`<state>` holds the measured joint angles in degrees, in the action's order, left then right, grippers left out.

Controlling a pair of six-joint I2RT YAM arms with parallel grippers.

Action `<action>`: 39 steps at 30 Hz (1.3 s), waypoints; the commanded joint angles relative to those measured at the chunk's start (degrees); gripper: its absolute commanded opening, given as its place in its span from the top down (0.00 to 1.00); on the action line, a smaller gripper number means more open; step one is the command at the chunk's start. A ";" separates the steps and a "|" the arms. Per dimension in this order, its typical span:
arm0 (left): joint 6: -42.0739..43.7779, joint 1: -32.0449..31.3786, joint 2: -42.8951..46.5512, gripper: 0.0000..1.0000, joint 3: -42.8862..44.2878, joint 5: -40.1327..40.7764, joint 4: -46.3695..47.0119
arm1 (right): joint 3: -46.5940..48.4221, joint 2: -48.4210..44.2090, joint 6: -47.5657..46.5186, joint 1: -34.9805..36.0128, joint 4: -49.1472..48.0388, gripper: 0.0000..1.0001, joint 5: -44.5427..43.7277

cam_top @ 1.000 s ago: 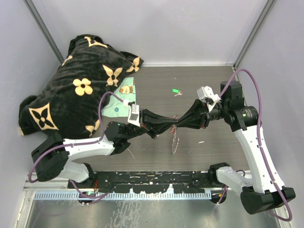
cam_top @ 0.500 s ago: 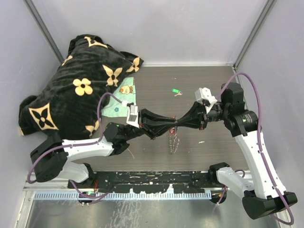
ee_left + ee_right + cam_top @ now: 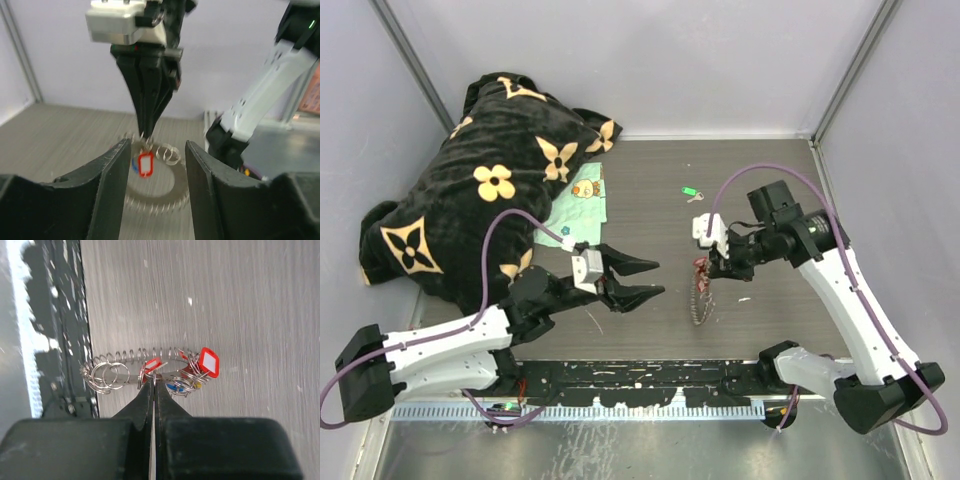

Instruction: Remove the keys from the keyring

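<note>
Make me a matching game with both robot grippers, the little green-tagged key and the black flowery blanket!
1 left gripper
2 right gripper
3 small green-tagged silver key
4 black flowery plush blanket

A lying alone on the grey table
B open, holding nothing
C heaped at the far left
D shut on the large grey coiled metal keyring

Pairs: 1-B, 2-D, 3-A, 4-C

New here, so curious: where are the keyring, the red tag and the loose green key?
keyring (image 3: 129, 355), right wrist view, its coiled rim.
red tag (image 3: 209, 363), right wrist view, its white centre.
green key (image 3: 689, 191), top view, its green tag.
</note>
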<state>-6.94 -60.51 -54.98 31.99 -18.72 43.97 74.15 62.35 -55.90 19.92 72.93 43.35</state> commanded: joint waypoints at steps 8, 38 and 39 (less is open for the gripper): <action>7.48 0.20 -16.80 0.54 -8.61 6.28 25.84 | 2.05 5.29 -1.13 9.10 4.65 0.99 -26.99; -0.41 2.07 -42.92 0.75 6.52 -4.80 38.04 | 0.96 4.59 -0.11 9.78 1.58 0.99 -15.03; -0.66 2.04 -42.88 0.75 6.44 -5.18 38.04 | 1.05 4.50 -0.08 9.82 1.48 0.99 -15.01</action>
<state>-5.41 -58.22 -97.95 36.84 -20.10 77.36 74.15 69.23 -56.73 29.52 76.51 26.48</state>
